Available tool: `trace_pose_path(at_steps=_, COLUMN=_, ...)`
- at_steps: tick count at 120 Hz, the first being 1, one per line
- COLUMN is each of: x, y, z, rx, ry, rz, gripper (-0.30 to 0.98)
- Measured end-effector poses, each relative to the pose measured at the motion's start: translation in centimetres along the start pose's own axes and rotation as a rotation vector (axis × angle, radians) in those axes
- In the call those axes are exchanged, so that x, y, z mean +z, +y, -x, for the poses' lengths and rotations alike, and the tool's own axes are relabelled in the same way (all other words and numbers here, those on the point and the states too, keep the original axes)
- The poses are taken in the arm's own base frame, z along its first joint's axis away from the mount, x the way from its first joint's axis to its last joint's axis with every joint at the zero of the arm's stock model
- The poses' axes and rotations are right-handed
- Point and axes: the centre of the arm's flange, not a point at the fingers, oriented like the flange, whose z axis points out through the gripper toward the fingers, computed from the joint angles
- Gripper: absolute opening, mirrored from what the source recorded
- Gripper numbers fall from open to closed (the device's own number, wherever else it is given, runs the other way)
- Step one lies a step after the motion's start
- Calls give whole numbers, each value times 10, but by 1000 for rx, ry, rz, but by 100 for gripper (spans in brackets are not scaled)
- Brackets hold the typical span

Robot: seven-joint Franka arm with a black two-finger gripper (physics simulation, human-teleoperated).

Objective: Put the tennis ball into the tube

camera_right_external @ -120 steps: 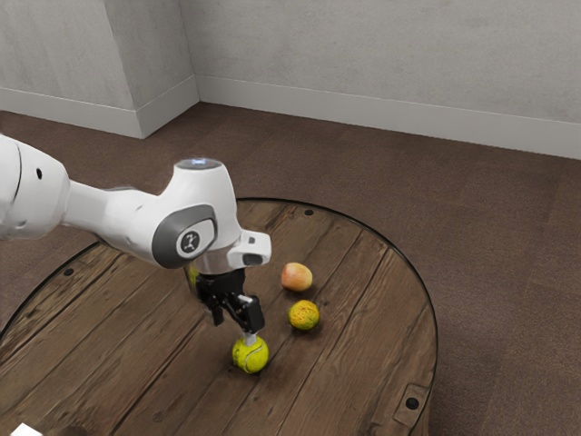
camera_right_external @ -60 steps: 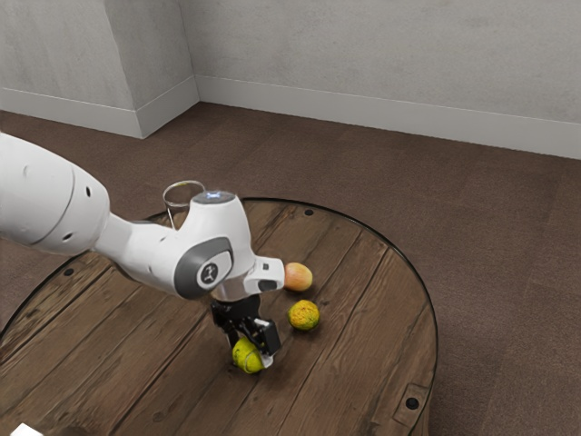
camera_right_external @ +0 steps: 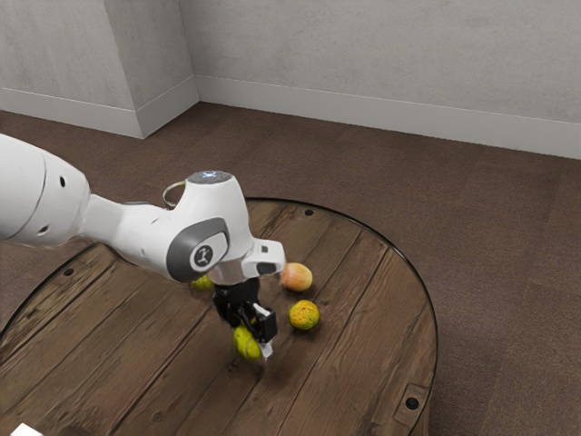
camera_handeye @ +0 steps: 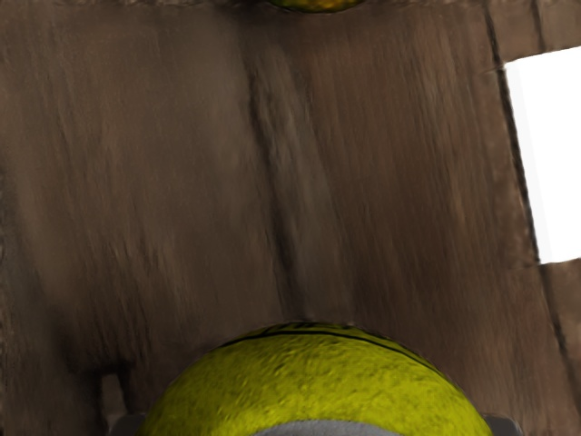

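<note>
While the end effector (camera_right_external: 251, 340) grips, the tennis ball (camera_right_external: 244, 343) (yellow) hangs aloft.

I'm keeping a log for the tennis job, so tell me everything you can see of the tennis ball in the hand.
The tennis ball is round and bright yellow-green, with a fuzzy-looking surface and a thin dark curved seam. It looks whole, with no dents visible. The hand grips it from two sides, low at the wooden table; I can't tell how clear its underside is.
</note>
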Motion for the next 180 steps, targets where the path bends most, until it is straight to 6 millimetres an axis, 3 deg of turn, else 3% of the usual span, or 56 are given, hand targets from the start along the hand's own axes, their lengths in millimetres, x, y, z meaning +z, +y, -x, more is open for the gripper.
trace_pose_path(at_steps=17, x=-51, y=-6, z=5, rx=-22, ry=15, rz=3, gripper=25)
trace_pose_path(at_steps=49, x=-124, y=-37, z=10, rx=-79, ry=-5, rz=0, gripper=17)
trace_pose_path(at_steps=79, x=-214, y=-102, z=10, rx=-168, ry=-10, rz=-48, gripper=12)
trace_pose_path(at_steps=96, x=-242, y=-126, z=15, rx=-203, ry=-24, rz=-67, gripper=10)
trace_pose_path(at_steps=109, x=-265, y=-136, z=6, rx=-211, ry=-14, rz=-85, gripper=9)
trace_pose_path(at_steps=131, x=-292, y=-147, z=-7, rx=-219, ry=-1, rz=-104, gripper=9)
trace_pose_path(at_steps=150, x=-288, y=-142, z=-27, rx=-199, ry=-23, rz=-112, gripper=9)
trace_pose_path(at_steps=166, x=-283, y=-165, z=-32, rx=-232, ry=-35, rz=-116, gripper=11)
trace_pose_path(at_steps=180, x=-282, y=-168, z=-40, rx=-231, ry=-33, rz=-123, gripper=11)
